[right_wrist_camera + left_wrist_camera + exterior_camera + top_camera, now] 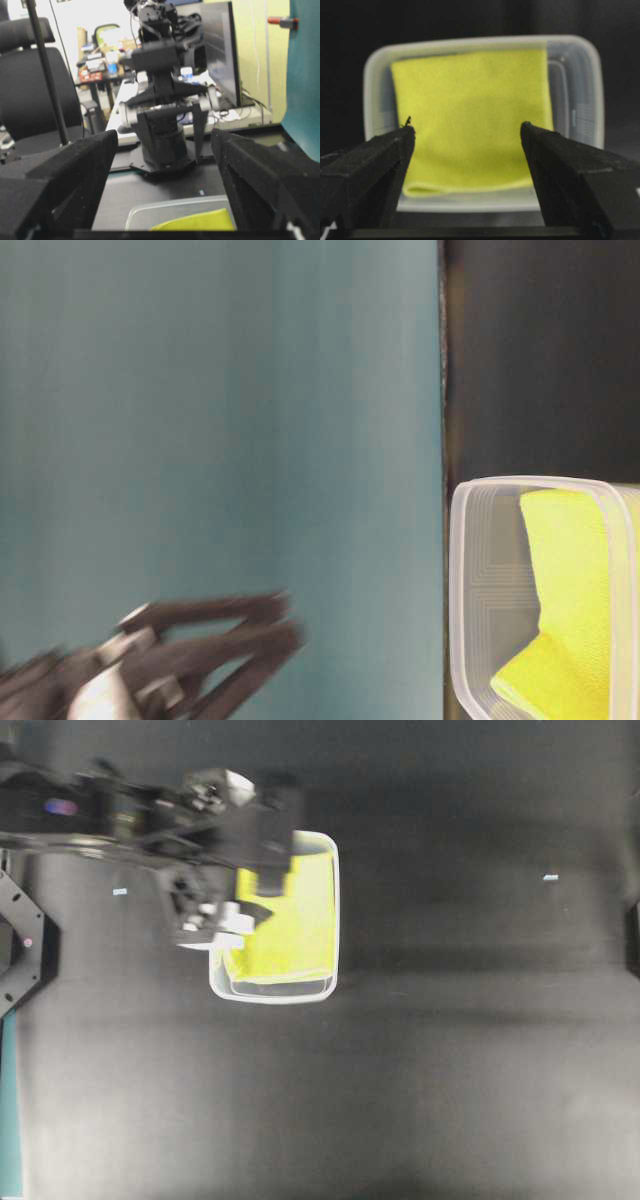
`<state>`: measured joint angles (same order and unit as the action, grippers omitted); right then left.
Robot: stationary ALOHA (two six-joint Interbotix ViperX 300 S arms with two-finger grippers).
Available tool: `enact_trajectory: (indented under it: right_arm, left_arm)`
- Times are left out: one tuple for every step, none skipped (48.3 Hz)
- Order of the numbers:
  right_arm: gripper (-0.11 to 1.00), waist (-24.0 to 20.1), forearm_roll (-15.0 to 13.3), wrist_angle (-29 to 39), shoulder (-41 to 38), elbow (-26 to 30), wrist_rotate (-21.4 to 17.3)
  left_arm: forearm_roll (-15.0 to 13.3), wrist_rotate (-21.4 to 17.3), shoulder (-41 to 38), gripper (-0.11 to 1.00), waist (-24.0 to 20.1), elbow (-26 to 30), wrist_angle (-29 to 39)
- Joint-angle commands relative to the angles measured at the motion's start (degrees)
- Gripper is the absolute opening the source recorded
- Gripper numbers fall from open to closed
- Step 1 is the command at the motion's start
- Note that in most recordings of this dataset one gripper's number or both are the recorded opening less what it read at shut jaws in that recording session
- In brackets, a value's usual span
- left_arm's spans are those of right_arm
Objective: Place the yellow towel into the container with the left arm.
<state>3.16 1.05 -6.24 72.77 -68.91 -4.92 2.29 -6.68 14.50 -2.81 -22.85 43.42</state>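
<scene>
L arm over container, tool open above towel.

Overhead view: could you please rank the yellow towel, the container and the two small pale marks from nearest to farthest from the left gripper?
1. Yellow towel, directly beneath the left gripper; the container that holds it is too close to call against it.
2. Left pale mark, out beside the arm.
3. Right pale mark, far across on the opposite side.
</scene>
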Motion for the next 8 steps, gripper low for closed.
enact_trajectory:
  right_arm:
    - [0.73,0.1,0.2,0.0,0.0,0.9,0.1]
    - [0.73,0.1,0.2,0.3,0.0,0.8,0.0]
    - [0.73,0.1,0.2,0.4,-0.1,0.6,0.0]
    - [0.73,0.1,0.2,0.7,-0.1,0.6,0.0]
    - [0.73,0.1,0.2,1.1,-0.1,0.6,0.0]
    - [0.73,0.1,0.2,1.4,-0.2,0.6,0.0]
    - [0.73,0.1,0.2,1.8,-0.2,0.6,0.0]
    - [0.73,0.1,0.2,2.1,-0.2,0.5,0.0]
  left_arm:
    - [0.2,0.1,6.8,0.82,1.2,-1.0,-1.5]
    - [0.1,0.1,7.9,0.82,1.4,-1.4,-1.8]
    - [0.1,0.1,9.6,0.82,1.7,-2.3,-2.7]
    - [0.2,0.1,10.7,0.82,1.9,-3.1,-3.3]
    - [0.1,0.0,11.9,0.82,2.1,-3.9,-4.0]
    - [0.1,0.0,13.0,0.82,2.2,-4.7,-4.7]
    - [0.1,0.1,14.2,0.82,2.3,-5.5,-5.4]
    - [0.1,0.2,15.4,0.82,2.3,-6.4,-6.2]
